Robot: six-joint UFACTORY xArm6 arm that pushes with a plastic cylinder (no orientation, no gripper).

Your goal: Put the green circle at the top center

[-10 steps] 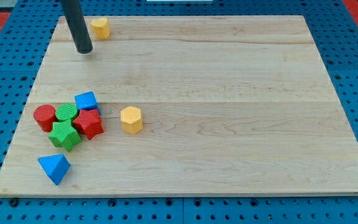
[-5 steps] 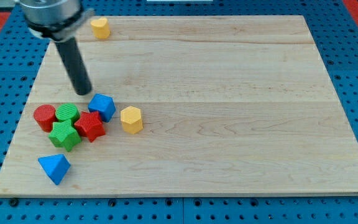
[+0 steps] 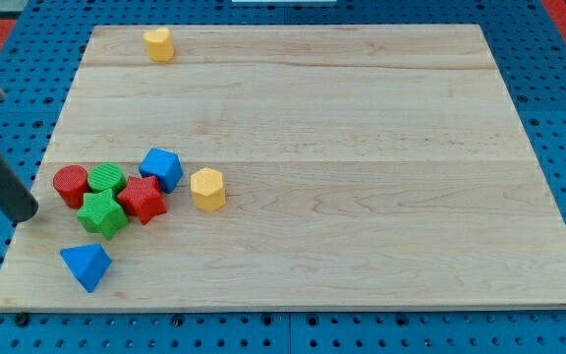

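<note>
The green circle (image 3: pixel 107 179) sits at the board's left, wedged between the red circle (image 3: pixel 70 185) on its left, the green star (image 3: pixel 102 212) below it and the red star (image 3: pixel 142 199) to its lower right. A blue block (image 3: pixel 162 168) lies just right of the cluster. My tip (image 3: pixel 25 215) is at the board's left edge, left of the red circle and apart from it.
A yellow hexagon (image 3: pixel 207 188) lies right of the cluster. A blue triangle block (image 3: pixel 86 265) lies near the bottom left corner. A yellow block (image 3: pixel 159 43) sits at the top left. The wooden board (image 3: pixel 362 147) rests on a blue pegboard.
My tip moved from the top left down past the cluster to the board's left edge. The blue block was pushed to the right, away from the green circle.
</note>
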